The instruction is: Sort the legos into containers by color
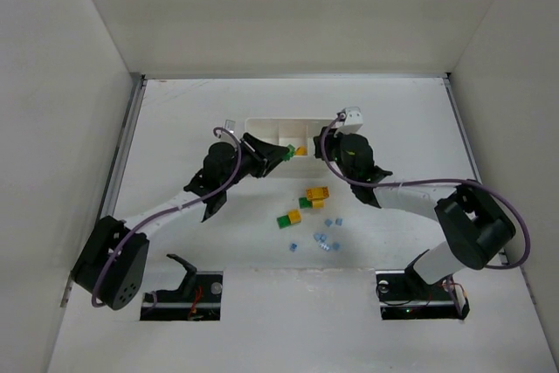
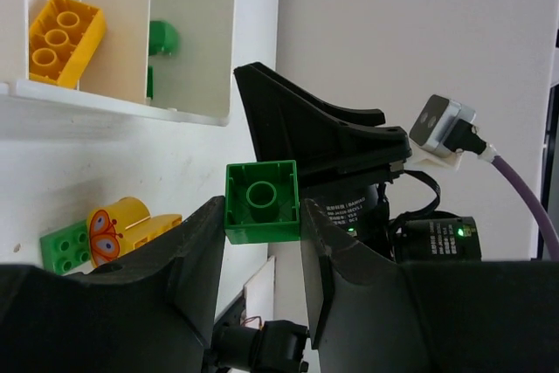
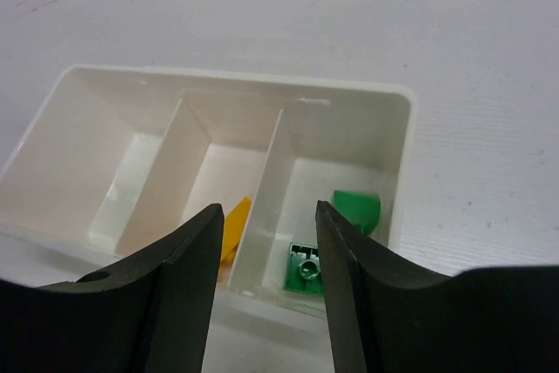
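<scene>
My left gripper is shut on a green lego, held just in front of the white tray; the top view shows it at the tray's near edge. My right gripper is open and empty, hovering over the tray at its right end. The right compartment holds two green legos. The middle one holds a yellow lego. The left compartment looks empty.
Loose legos lie in front of the tray: yellow, green, and small light-blue ones. A yellow piece with a butterfly print sits beside a green brick. White walls enclose the table.
</scene>
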You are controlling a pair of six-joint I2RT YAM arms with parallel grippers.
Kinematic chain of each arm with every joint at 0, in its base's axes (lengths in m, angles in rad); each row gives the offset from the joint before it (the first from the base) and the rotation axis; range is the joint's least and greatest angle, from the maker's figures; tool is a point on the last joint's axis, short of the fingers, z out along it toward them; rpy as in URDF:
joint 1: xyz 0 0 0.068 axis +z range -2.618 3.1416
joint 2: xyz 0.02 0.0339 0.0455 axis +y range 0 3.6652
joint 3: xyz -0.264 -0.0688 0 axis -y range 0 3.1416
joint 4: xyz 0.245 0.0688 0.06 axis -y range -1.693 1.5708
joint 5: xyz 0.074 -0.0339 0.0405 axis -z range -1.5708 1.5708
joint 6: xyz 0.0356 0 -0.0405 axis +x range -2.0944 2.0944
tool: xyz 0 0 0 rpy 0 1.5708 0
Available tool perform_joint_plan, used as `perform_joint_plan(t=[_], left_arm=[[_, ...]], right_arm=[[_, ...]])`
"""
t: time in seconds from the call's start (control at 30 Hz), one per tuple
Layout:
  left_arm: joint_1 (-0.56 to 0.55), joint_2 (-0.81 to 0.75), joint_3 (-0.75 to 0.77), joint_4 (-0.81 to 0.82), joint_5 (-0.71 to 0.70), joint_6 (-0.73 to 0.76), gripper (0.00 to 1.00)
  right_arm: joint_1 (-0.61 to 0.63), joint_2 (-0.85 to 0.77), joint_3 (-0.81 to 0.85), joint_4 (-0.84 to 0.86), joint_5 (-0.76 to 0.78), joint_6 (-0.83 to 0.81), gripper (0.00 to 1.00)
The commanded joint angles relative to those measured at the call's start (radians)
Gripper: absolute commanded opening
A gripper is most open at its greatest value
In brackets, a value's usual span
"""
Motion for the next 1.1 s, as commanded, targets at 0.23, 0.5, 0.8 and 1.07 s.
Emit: perform_joint_plan(t=[0.23,0.5,0.8,1.07], left_arm=[[-0.025,0.131,0.148,0.023,-0.056,0.105,0.12],[-0.084,0.341,0.372,-0.109,-0.142,0.269,0.15],[-0.116,0.53,0.604,-0.252,-0.207,0.375,0.34],[-0.131,0.504,0.624,-0.289,-0.228,0.427,0.54]], right_arm=[[-0.004,-0.185,-0.057,0.006,0.136,0.028,0.53],[-0.013,-0.441,-0.226,-0.127,0.168,0.158,0.45],[0.059,-0.518,-0.269,-0.264,0.159,0.212,0.56],[0.212,-0.497,-0.251,-0.354,0.133,0.21,0.72]])
